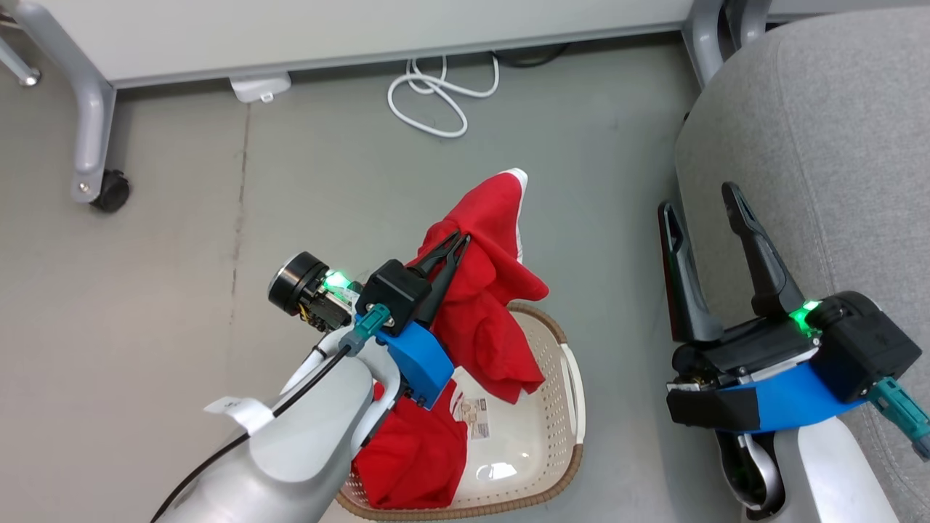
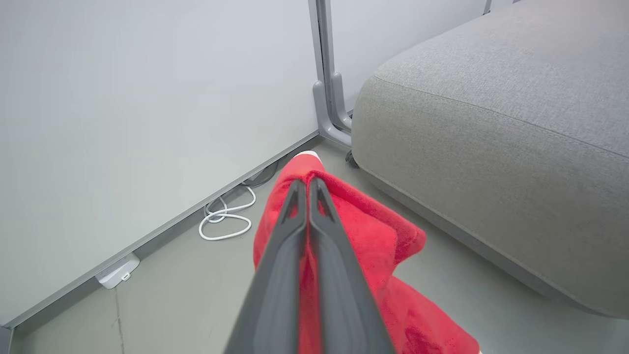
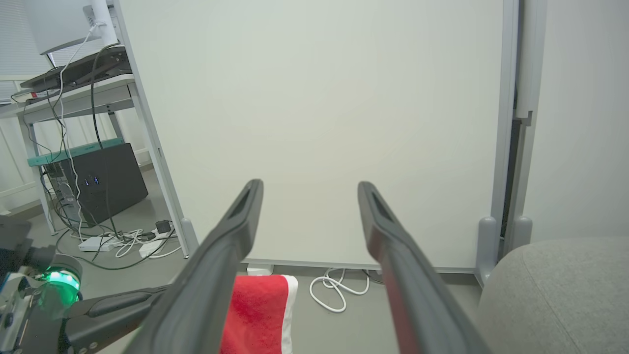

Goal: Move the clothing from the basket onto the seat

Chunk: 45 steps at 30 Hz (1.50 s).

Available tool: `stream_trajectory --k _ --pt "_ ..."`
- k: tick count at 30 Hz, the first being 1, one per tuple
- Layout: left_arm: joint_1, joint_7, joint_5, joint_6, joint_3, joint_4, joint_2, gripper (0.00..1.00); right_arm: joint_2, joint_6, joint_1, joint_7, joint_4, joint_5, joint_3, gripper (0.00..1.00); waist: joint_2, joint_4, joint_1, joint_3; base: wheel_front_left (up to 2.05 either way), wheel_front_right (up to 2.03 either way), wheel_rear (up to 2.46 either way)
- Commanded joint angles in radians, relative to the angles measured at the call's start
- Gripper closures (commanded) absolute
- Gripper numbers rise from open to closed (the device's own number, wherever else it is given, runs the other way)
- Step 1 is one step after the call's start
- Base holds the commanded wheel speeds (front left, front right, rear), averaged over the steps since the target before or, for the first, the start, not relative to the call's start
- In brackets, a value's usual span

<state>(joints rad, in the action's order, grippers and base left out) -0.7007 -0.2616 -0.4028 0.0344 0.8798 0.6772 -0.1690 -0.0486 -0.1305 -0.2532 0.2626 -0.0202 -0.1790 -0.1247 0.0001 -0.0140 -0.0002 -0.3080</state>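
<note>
Pinching one red garment [image 1: 494, 290] above the basket [image 1: 577, 407], second garment [image 1: 414, 457] inside at 6 o'clock, the left gripper [image 1: 458, 243] risks a slipped fold or trailing cloth snagging the rim swinging toward the seat [image 1: 835, 145] at 3 o'clock, where the right gripper [image 1: 699, 197] hovers spread.

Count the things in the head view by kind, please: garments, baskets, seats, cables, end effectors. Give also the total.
red garments: 2, the held garment and the lower garment
basket: 1
seat: 1
white cable: 1
end effectors: 2, the left end effector and the right end effector
total: 7
</note>
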Motion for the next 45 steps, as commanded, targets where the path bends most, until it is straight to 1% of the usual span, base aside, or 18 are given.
stream_trajectory --k 1,7,17,24,29,32,37,45 --pt "0.016 -0.005 0.011 -0.006 -0.016 -0.022 -0.007 1.00 -0.003 0.000 0.020 0.003 0.003 -0.008 -0.001 0.00 -0.0001 -0.004 0.0002 0.021 0.00 0.00 0.00" --pt "0.069 -0.005 0.025 -0.015 -0.098 -0.146 -0.028 1.00 -0.003 0.000 0.050 0.003 0.017 -0.021 -0.008 0.00 -0.0001 -0.005 0.0002 0.086 0.00 0.00 0.00" --pt "0.110 -0.005 0.037 -0.021 -0.203 -0.318 -0.037 1.00 -0.003 0.000 0.114 0.003 0.031 -0.030 -0.023 0.00 -0.0001 -0.008 0.0002 0.182 0.00 0.00 0.00" --pt "0.097 -0.005 0.043 -0.015 -0.212 -0.363 -0.031 1.00 -0.003 0.000 0.131 0.003 0.024 -0.028 -0.059 0.00 -0.0001 -0.018 0.0002 0.217 0.00 0.00 0.00" --pt "0.090 -0.005 0.048 -0.008 -0.198 -0.358 -0.026 1.00 -0.003 0.000 0.099 0.004 0.029 -0.016 -0.138 0.00 -0.0001 -0.025 0.0002 0.223 0.00 0.00 0.00" --pt "0.076 -0.003 0.051 -0.002 -0.184 -0.358 -0.017 1.00 -0.015 0.000 0.049 0.003 0.069 -0.010 -0.219 0.00 -0.0001 -0.033 0.0002 0.223 0.00 0.00 0.00" --pt "0.063 0.001 0.061 0.000 -0.160 -0.369 0.001 1.00 -0.019 0.000 -0.036 0.004 0.173 0.025 -0.286 0.00 -0.0001 -0.046 0.0002 0.218 0.00 0.00 0.00" --pt "0.053 0.001 0.069 0.008 -0.114 -0.386 0.039 1.00 -0.005 0.000 -0.162 0.003 0.375 0.068 -0.318 0.00 -0.0001 -0.065 0.0002 0.207 0.00 0.00 0.00"
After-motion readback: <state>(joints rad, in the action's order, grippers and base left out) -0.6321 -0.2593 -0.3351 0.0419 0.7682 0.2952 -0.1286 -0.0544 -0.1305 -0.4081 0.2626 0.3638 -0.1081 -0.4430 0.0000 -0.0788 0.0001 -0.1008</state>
